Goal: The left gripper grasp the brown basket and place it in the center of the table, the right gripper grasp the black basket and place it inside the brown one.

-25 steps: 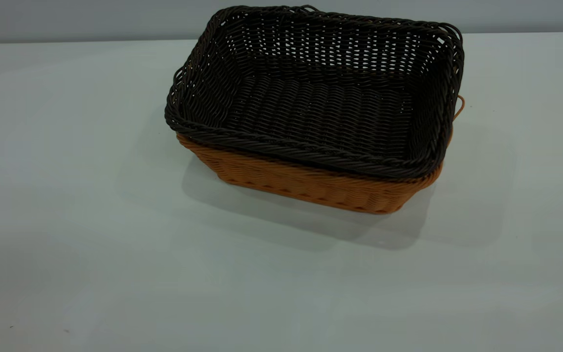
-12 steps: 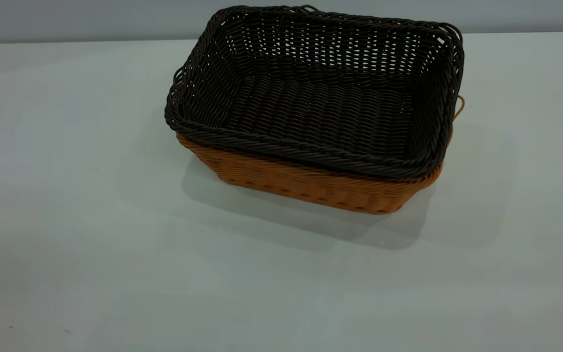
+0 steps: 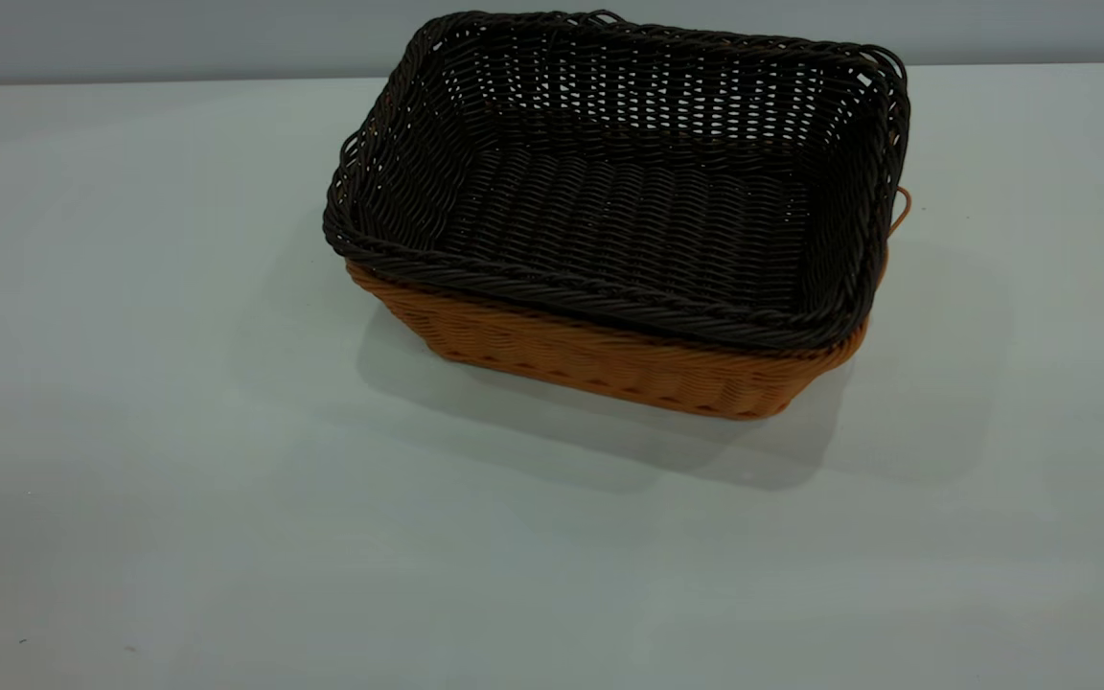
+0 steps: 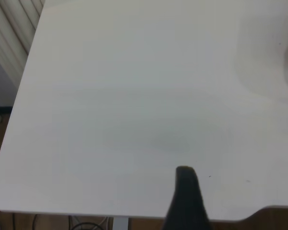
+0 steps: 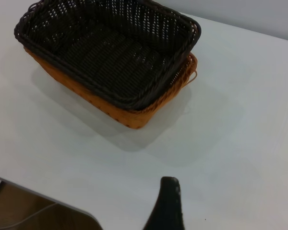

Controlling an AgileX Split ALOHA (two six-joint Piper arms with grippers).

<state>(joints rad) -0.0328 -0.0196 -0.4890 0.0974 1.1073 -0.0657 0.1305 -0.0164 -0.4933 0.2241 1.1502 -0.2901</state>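
Note:
The black basket point(image 3: 629, 182) sits nested inside the brown basket point(image 3: 609, 359) on the table point(image 3: 178, 431), a little right of centre and towards the back. Both also show in the right wrist view, the black basket point(image 5: 110, 52) inside the brown one point(image 5: 129, 112). Neither arm shows in the exterior view. My left gripper point(image 4: 228, 201) hangs empty over bare table near its edge, with one black finger point(image 4: 185, 196) showing and nothing beside it. My right gripper point(image 5: 206, 201) is drawn back from the baskets, empty, with one finger point(image 5: 168, 206) showing.
The table's edge point(image 4: 86, 213) lies close under the left gripper, with floor and cables below it. A table corner point(image 5: 43, 201) shows in the left wrist view. A grey wall point(image 3: 130, 38) runs behind the table.

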